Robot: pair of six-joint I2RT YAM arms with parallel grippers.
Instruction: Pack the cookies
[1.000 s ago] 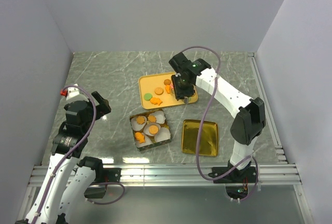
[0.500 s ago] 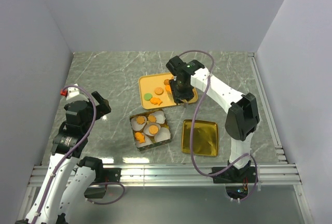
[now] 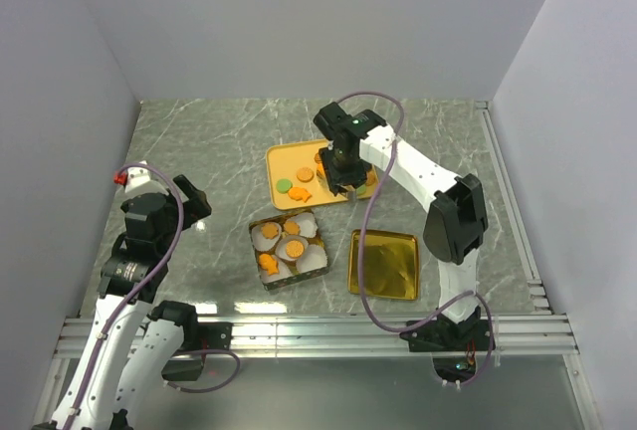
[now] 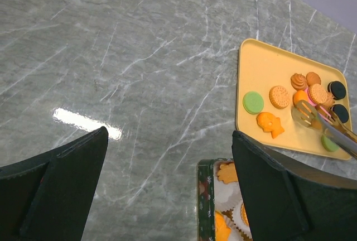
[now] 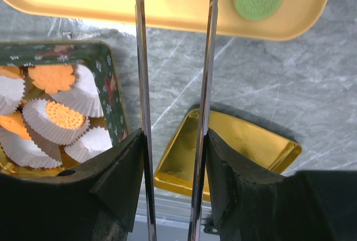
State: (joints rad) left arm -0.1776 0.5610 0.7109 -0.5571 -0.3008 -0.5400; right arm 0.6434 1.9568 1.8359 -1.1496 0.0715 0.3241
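Loose cookies lie on a yellow tray [image 3: 282, 163]: a green round [image 3: 284, 186], an orange round [image 3: 305, 174], a fish [image 3: 300, 193] and a cluster at its right end [image 4: 315, 93]. More cookies [image 3: 291, 247] sit in white paper cups inside a green tin [image 3: 255, 251]. My right gripper [image 3: 343, 166] hovers over the tray's right half, shut on metal tongs [image 5: 139, 57]. The tong tips [image 4: 304, 110] are at the cookie cluster; whether they hold one is unclear. My left gripper [image 4: 170, 135] is open and empty, left of the tin.
A gold tin lid [image 3: 383, 264] lies upside down to the right of the tin, near the front edge. Grey walls close in the marble table on three sides. A metal rail runs along the near edge.
My right gripper has come down a little over the tray with the tongs, and its forearm has shifted slightly. The left arm has not moved.
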